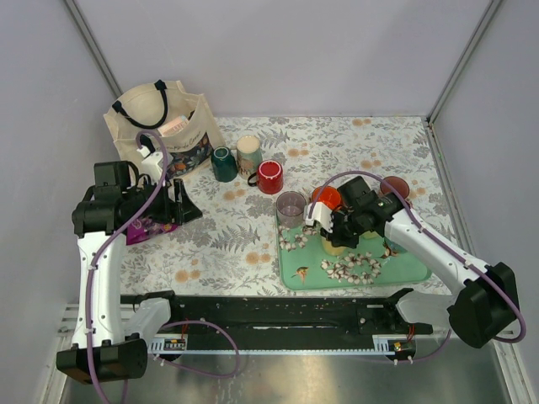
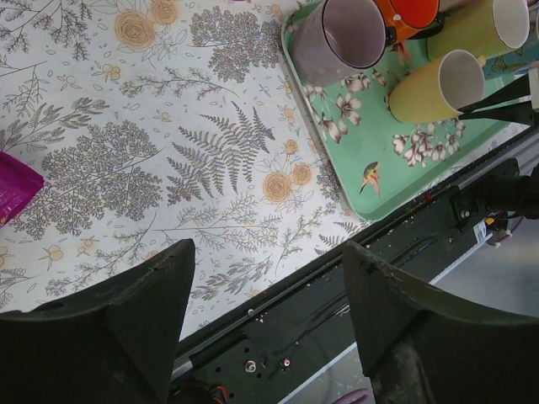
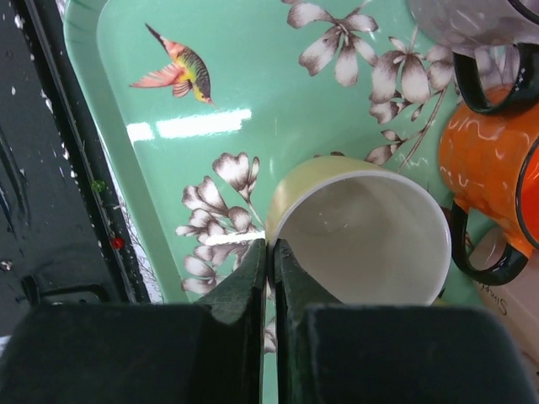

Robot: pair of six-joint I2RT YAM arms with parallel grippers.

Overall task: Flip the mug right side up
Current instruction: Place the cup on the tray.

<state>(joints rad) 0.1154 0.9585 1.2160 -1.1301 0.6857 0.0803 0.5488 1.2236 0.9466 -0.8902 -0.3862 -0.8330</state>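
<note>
Now – right gripper [image 3: 271, 261] down over the green tray [image 3: 253, 84], jaws pinched nearly together on the near rim of the yellow mug [image 3: 362, 236], one finger inside the wall and one outside. Mug's mouth faces up at the wrist camera, pale inside showing. It sits at the near middle of the tray, among the printed white flowers. Whether its base rests flat on the tray I cannot tell.

Orange mug [image 3: 488, 160] with a black handle just beside it on the far side. A lavender mug [image 2: 337, 38] stands at the tray's far left corner.

Left gripper [image 2: 268, 248] hangs above the bare floral tablecloth [image 2: 126, 126], well apart from the tray – fingers spread wide, nothing between them.

Off the tray: green mug [image 1: 223, 162], cream mug [image 1: 248, 151] and red mug [image 1: 269, 177] clustered beside the tote bag [image 1: 160, 118].
</note>
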